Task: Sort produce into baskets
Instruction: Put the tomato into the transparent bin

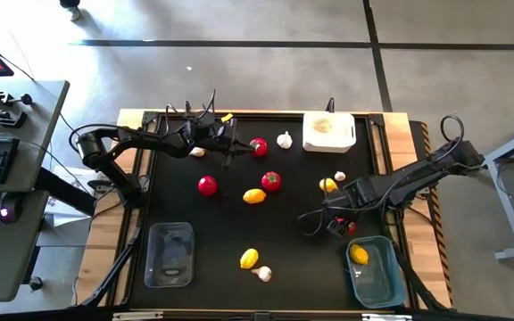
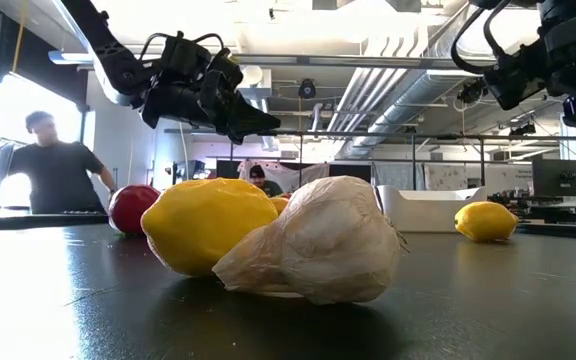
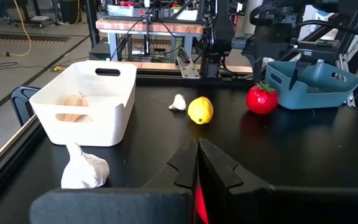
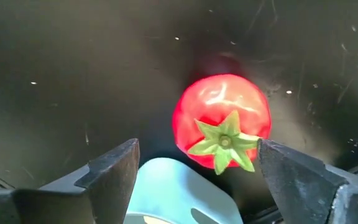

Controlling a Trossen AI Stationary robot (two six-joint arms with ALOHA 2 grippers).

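With my right gripper spread wide above the red tomato at the counter's lower right, beside the blue basket, I judge the next move is descending to clamp it.

Dark jointed arms — looped black cables; angular black fingers.

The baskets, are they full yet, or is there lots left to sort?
Just started. The blue basket holds one lemon, the white basket holds garlic, and the clear basket looks empty. The right hand is open over a tomato; the left hand is shut and empty. About ten pieces wait.
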